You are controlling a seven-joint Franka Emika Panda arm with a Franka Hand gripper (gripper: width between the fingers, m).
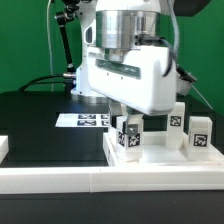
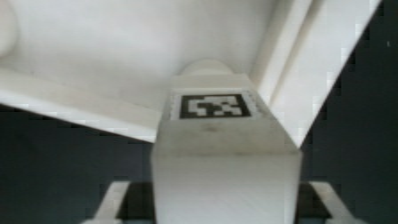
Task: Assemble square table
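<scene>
The white square table top lies at the exterior view's lower right, and its raised rim shows in the wrist view. My gripper hangs over the top's left part, shut on a white leg with a black-and-white tag. In the wrist view the leg fills the space between my two fingers. Two more tagged legs stand upright on the top's right side. Where the held leg's lower end meets the top is hidden.
The marker board lies flat on the black table to the left of the table top. A long white rail runs along the front edge. A white block sits at the far left edge.
</scene>
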